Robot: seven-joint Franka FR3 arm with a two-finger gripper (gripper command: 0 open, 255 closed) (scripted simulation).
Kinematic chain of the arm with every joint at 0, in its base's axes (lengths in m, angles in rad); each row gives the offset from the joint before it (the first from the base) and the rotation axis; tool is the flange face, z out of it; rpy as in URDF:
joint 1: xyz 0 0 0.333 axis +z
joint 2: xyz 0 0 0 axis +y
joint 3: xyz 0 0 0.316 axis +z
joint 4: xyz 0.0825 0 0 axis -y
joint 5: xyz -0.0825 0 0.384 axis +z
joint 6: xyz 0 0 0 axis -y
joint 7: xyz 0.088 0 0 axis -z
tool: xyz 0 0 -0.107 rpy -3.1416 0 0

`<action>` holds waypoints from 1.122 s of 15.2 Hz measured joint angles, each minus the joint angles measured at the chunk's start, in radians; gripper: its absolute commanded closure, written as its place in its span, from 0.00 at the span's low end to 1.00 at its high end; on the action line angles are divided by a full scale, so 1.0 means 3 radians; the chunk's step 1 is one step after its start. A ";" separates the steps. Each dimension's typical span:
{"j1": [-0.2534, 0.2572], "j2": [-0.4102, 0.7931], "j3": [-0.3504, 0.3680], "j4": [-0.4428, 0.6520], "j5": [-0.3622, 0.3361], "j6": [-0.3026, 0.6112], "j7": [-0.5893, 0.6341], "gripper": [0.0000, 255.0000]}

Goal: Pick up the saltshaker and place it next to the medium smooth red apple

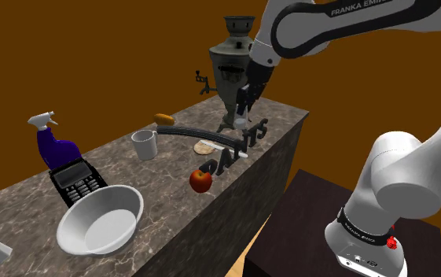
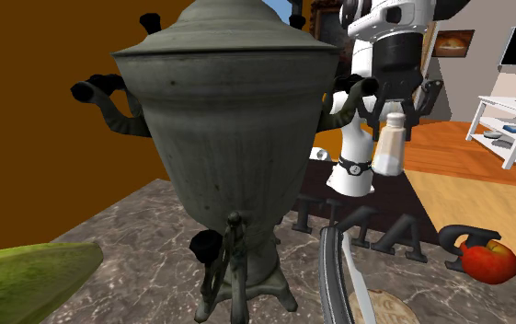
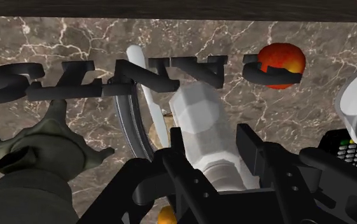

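Running past brown wall (image 1: 93, 47), marbled counter (image 1: 22, 201), fingers (image 3: 252, 149) clasping saltshaker (image 3: 199, 118)

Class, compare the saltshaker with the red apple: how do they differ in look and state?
The saltshaker is whitish, the apple red. The saltshaker is tall and narrow, the apple round. The gripper clasps the saltshaker; the apple rests on the counter. Both are small.
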 measured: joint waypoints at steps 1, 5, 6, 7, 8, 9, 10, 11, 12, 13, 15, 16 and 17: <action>0.0024 -0.0018 0.0063 -0.0007 0.0016 -0.0006 0.0075 1.00; 0.0146 -0.0081 0.0370 -0.0064 0.0101 0.0014 0.0434 1.00; 0.0166 -0.0074 0.0418 -0.0088 0.0117 0.0050 0.0489 1.00; 0.0179 -0.0076 0.0448 -0.0129 0.0128 0.0091 0.0523 1.00; 0.0184 -0.0063 0.0460 -0.0149 0.0133 0.0125 0.0534 1.00; 0.0188 -0.0058 0.0467 -0.0185 0.0138 0.0166 0.0540 1.00; 0.0190 -0.0040 0.0469 -0.0215 0.0141 0.0214 0.0538 1.00; 0.0192 -0.0024 0.0471 -0.0259 0.0146 0.0272 0.0535 1.00; 0.0194 -0.0018 0.0473 -0.0297 0.0149 0.0317 0.0533 1.00; 0.0195 -0.0003 0.0472 -0.0320 0.0152 0.0355 0.0529 1.00; 0.0200 0.0024 0.0473 -0.0415 0.0161 0.0477 0.0520 1.00; 0.0200 0.0029 0.0470 -0.0451 0.0163 0.0518 0.0512 1.00; 0.0202 0.0041 0.0470 -0.0483 0.0166 0.0562 0.0508 1.00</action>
